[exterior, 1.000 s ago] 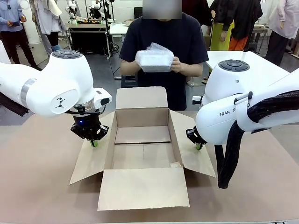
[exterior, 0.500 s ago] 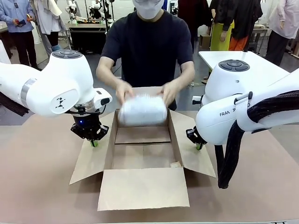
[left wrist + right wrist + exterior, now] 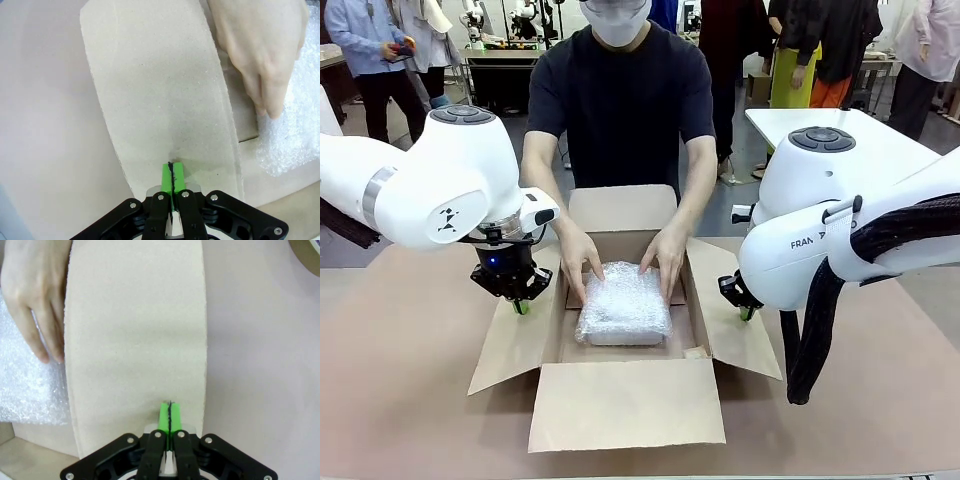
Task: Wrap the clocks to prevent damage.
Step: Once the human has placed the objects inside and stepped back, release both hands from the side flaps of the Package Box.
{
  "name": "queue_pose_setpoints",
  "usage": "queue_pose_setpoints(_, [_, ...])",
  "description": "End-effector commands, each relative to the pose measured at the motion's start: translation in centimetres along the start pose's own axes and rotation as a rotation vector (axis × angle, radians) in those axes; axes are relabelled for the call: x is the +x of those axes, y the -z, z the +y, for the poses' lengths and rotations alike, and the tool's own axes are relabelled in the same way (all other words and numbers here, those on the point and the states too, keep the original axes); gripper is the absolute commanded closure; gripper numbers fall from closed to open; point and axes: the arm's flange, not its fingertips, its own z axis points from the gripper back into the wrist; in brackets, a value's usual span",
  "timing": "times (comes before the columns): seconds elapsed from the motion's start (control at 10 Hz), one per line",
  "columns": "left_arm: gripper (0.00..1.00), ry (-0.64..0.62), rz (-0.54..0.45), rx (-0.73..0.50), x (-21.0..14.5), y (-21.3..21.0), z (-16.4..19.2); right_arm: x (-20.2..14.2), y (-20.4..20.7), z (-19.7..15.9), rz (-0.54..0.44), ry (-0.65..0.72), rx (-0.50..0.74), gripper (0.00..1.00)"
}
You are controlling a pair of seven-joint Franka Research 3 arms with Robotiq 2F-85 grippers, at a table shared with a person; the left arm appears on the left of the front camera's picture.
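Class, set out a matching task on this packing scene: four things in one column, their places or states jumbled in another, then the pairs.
1 clear bubble-wrapped bundle
2 left gripper
3 right gripper
4 person's hands

A shut, tip on the right side flap
B inside the open brown cardboard box
C touching the bundle
D shut, tip on the left side flap

Pairs: 1-B, 2-D, 3-A, 4-C

Access into the cardboard box (image 3: 625,250) from above is blocked: the bubble-wrapped bundle (image 3: 623,312) covers the middle of its floor, with one hand (image 3: 582,268) and the other hand (image 3: 666,268) of the person resting on it. The left gripper (image 3: 521,306) and right gripper (image 3: 747,313), pads together, occupy the side flaps. The near flap (image 3: 625,400) and the table (image 3: 400,380) around the box are free.
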Motion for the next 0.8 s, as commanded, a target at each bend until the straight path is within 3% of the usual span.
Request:
queue_pose_setpoints(0.0, [1.00, 0.007, -0.002, 0.008, -0.06, -0.01, 0.00, -0.01, 0.04, 0.01, -0.001, -0.006, -0.005, 0.99])
queue_pose_setpoints(0.7, [1.00, 0.007, -0.002, 0.008, -0.06, -0.01, 0.00, -0.01, 0.04, 0.01, -0.001, -0.006, -0.005, 0.99])
